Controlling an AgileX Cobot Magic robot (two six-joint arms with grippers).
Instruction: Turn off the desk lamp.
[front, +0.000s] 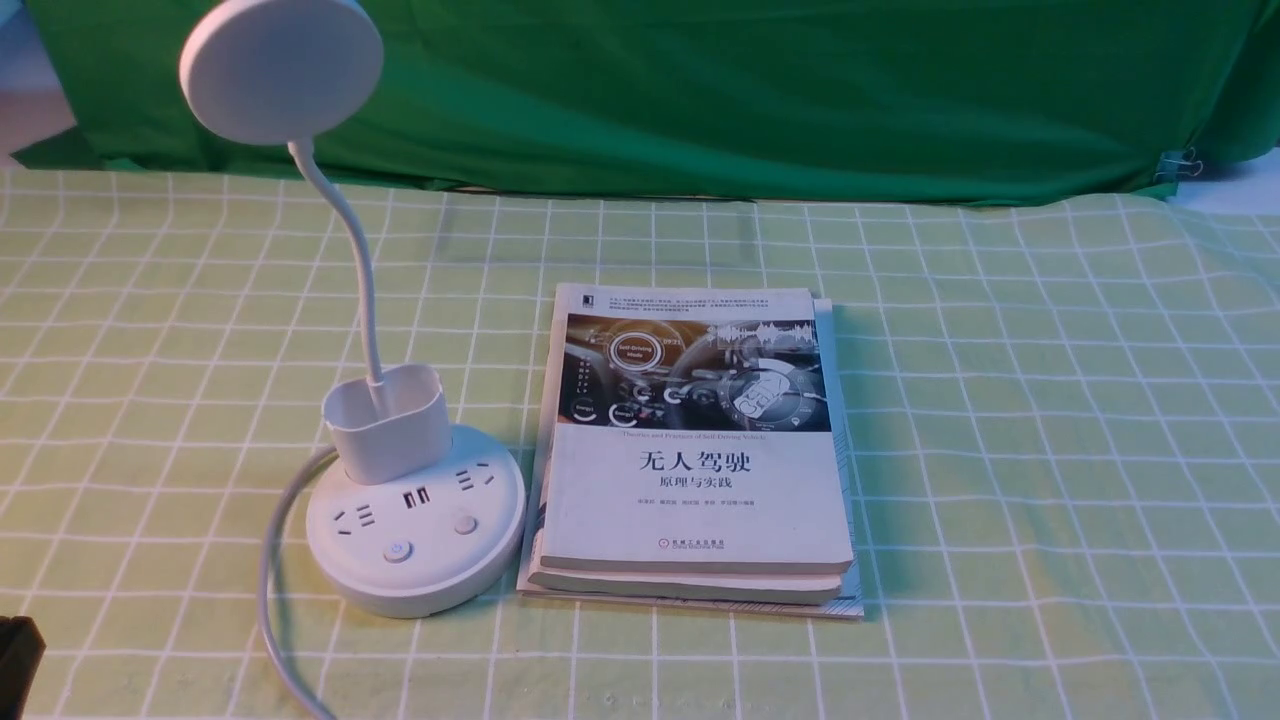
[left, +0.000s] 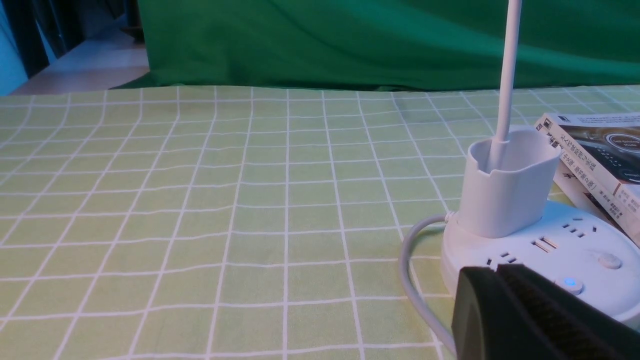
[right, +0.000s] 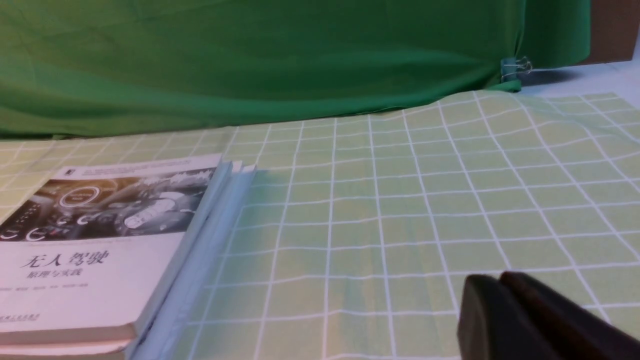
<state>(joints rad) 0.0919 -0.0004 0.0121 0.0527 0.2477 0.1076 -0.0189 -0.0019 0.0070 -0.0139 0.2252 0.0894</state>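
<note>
The white desk lamp (front: 415, 520) stands left of centre on the checked cloth, its disc head (front: 281, 68) raised on a thin neck above a small cup holder (front: 388, 424). The round base has sockets, USB ports and two buttons; the nearer button (front: 397, 551) glows faintly blue, also in the left wrist view (left: 570, 284). My left gripper (left: 497, 270) is shut and empty, well to the left of the base; only a dark corner of it (front: 15, 655) shows in the front view. My right gripper (right: 500, 279) is shut and empty above bare cloth, right of the books.
A stack of books (front: 695, 450) lies right beside the lamp base, also in the right wrist view (right: 115, 250). The lamp's grey cable (front: 270, 590) curls from the base toward the table's front edge. A green curtain (front: 700, 90) hangs along the back.
</note>
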